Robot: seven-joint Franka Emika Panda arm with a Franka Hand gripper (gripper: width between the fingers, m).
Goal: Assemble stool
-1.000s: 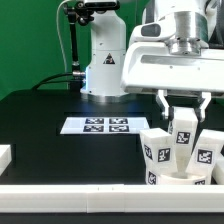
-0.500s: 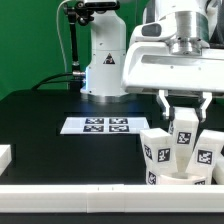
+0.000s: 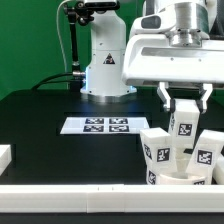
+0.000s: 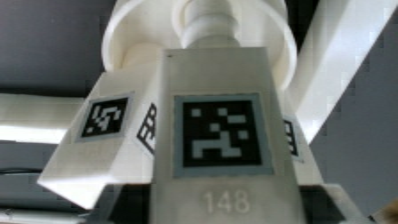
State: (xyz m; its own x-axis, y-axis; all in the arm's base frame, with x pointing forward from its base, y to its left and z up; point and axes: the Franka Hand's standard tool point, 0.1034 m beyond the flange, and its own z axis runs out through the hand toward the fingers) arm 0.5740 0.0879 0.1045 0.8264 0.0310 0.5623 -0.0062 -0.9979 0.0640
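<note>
While jaws grip one leg (image 3: 183, 124), two legs (image 3: 158, 152) flank it.

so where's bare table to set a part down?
Bare black table lies on the exterior view's left, between the flat white marker board and the long white front rail. Crowded on the exterior view's right: the gripper grips a white blocky tagged leg above the round white seat.

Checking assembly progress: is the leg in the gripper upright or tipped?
Tipped: the leg leans at a slant between the gripper fingers, above the seat.
</note>
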